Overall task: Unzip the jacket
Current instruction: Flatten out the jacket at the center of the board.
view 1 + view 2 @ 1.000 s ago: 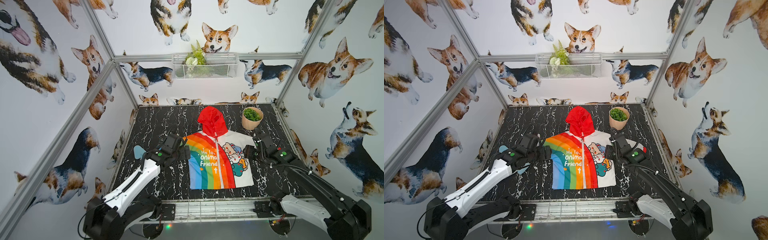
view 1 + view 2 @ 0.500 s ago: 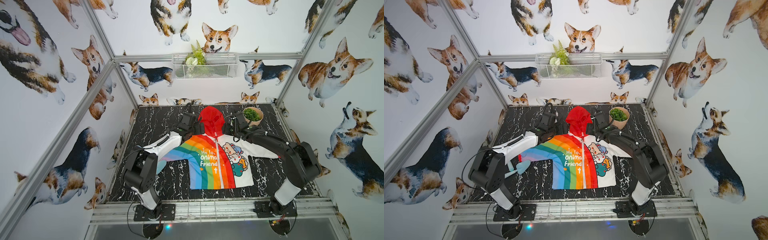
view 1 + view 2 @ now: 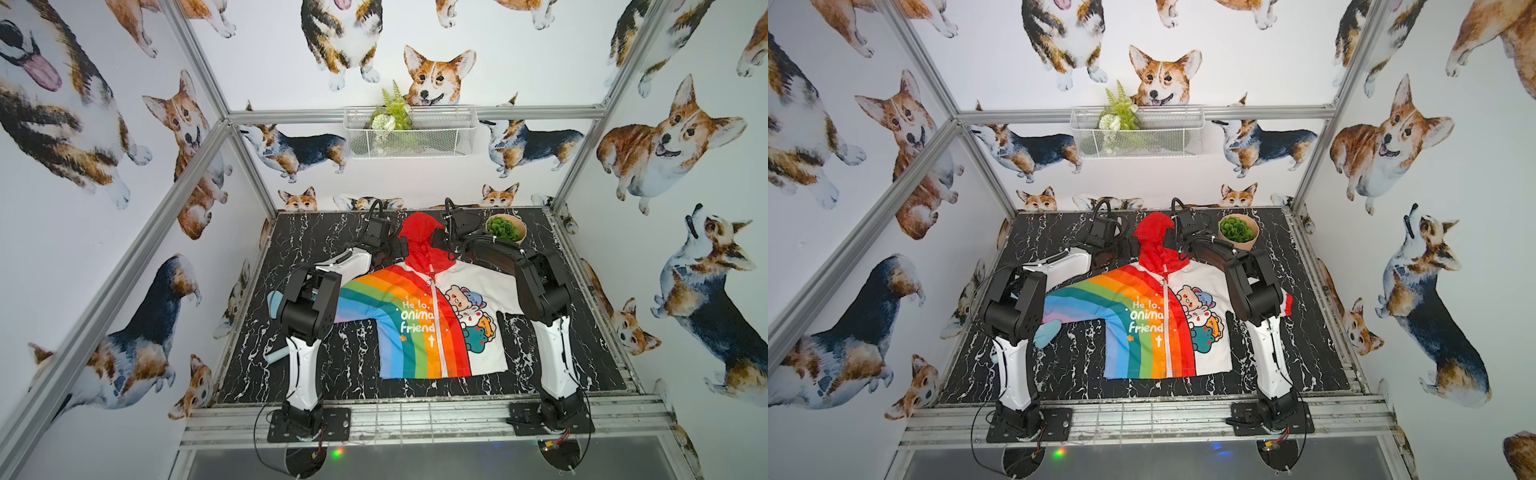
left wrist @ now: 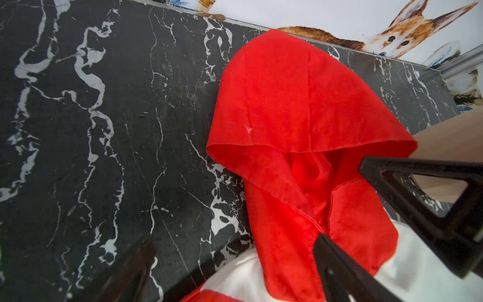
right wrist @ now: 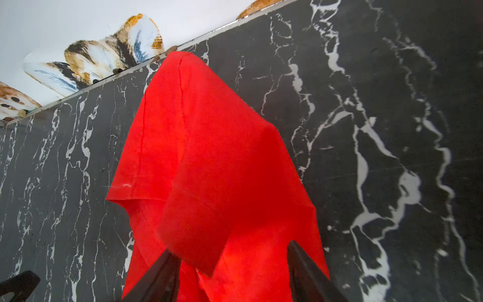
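Arms moved up beside jacket hood (image 3: 420,239); left fingers (image 4: 329,258) wide, right fingers (image 5: 300,274) part-open, both empty, tips in view.

Surface (image 3: 328,232): black marble, white veins. Pot (image 3: 515,237) with green plant (image 3: 500,226) stands at back right. White wire basket (image 3: 440,137) on back wall holds fern (image 3: 392,106). Pale blue item (image 3: 1045,332) at left, partly hidden. Corgi-print walls (image 3: 540,62).

Black, white-veined marble-look table (image 3: 332,374) carries a child's jacket (image 3: 415,324), spread flat and front up, with its red hood toward the far wall and its sleeves out sideways. A small pot of greenery (image 3: 521,235) stands near the hood, on its right. A pale blue object (image 3: 1047,332), partly hidden, lies near the left edge.
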`<action>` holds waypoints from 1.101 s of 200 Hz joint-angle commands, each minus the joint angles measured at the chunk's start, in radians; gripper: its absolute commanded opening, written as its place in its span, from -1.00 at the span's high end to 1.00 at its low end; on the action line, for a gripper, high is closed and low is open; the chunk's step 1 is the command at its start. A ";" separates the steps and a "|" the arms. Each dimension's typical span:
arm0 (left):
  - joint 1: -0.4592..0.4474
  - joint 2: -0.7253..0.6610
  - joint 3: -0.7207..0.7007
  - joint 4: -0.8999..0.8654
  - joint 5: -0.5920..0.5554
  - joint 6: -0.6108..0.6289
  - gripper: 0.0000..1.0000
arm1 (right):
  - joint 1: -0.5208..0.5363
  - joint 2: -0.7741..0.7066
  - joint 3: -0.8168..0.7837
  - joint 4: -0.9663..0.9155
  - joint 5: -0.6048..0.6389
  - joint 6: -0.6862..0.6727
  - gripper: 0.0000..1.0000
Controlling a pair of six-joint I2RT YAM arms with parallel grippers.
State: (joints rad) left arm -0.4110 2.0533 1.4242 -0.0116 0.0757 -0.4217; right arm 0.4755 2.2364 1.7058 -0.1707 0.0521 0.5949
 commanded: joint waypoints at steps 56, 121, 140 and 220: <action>0.007 0.098 0.100 0.003 0.075 0.042 -0.94 | -0.020 0.093 0.174 -0.173 0.137 -0.028 0.04; -0.011 0.176 0.201 -0.021 0.152 0.090 -1.00 | -0.085 0.115 0.277 -0.222 0.032 -0.023 0.04; -0.024 0.204 0.245 -0.065 0.123 0.111 -1.00 | -0.096 0.126 0.294 -0.225 -0.008 -0.011 0.05; -0.032 0.330 0.420 -0.246 -0.021 0.112 -1.00 | -0.110 0.133 0.299 -0.230 -0.035 0.005 0.05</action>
State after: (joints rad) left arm -0.4412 2.3608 1.8137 -0.1902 0.1047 -0.3202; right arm 0.3637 2.3699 1.9980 -0.3782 0.0261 0.5823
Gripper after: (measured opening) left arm 0.999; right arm 0.475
